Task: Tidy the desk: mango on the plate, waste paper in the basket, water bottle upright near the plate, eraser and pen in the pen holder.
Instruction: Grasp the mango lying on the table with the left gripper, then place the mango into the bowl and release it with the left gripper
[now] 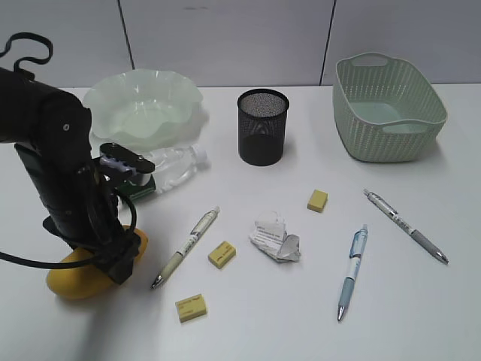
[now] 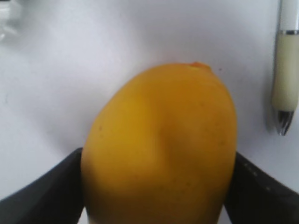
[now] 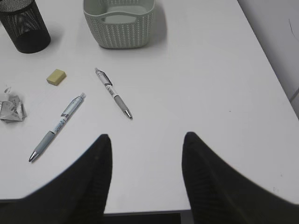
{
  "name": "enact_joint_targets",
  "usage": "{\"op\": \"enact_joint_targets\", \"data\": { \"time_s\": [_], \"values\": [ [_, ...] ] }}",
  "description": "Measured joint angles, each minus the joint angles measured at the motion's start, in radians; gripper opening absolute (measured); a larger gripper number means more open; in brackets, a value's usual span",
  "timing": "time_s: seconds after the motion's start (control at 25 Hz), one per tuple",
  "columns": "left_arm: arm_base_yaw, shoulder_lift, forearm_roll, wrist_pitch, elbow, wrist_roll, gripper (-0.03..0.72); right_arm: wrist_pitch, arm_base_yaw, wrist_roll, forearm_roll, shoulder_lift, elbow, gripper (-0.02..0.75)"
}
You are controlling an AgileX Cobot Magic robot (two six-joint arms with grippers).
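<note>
The yellow-orange mango (image 1: 75, 282) lies on the desk (image 1: 301, 316) at the front left. My left gripper (image 1: 120, 256) is down over the mango (image 2: 159, 144), one black finger (image 2: 51, 191) on each side; the fruit's bulge hides any contact. Behind it stand the ruffled plate (image 1: 113, 86) and the water bottle (image 1: 176, 165), lying on its side. The waste paper (image 1: 276, 237) sits mid-desk among three erasers (image 1: 222, 254) (image 1: 190, 307) (image 1: 317, 200) and three pens (image 1: 188, 244) (image 1: 352, 271) (image 1: 406, 224). At the back are the pen holder (image 1: 263, 128) and the basket (image 1: 391, 113). My right gripper (image 3: 147, 140) hangs open and empty.
The right wrist view shows the desk's front edge just under the right gripper, with two pens (image 3: 58, 126) (image 3: 113, 93), an eraser (image 3: 56, 77), the paper (image 3: 11, 109), the holder (image 3: 25, 25) and the basket (image 3: 119, 23) beyond. A pen (image 2: 286, 79) lies right of the mango.
</note>
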Motion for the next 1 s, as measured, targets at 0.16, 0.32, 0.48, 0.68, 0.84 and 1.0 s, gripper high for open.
{"op": "enact_joint_targets", "data": {
  "time_s": [0.16,0.32,0.48,0.68,0.84,1.0],
  "values": [
    [0.0,0.005,0.0,0.0,-0.001,0.0,0.618,0.0,0.0,0.0,0.0,0.0,0.0,0.394],
    [0.0,0.005,0.0,0.004,-0.002,0.0,0.618,0.0,0.0,0.0,0.0,0.0,0.0,0.394],
    [0.0,0.001,-0.001,0.019,-0.003,0.0,0.617,0.0,0.0,0.0,0.0,0.0,0.0,0.394],
    [0.004,-0.126,-0.004,0.133,-0.008,-0.022,0.617,0.0,0.0,0.0,0.0,0.0,0.0,0.394],
    [0.037,-0.241,-0.007,0.226,-0.097,-0.081,0.617,0.0,0.0,0.0,0.0,0.0,0.0,0.394],
    [0.113,-0.261,-0.008,0.273,-0.265,-0.153,0.617,0.0,0.0,0.0,0.0,0.0,0.0,0.394]
  ]
}}
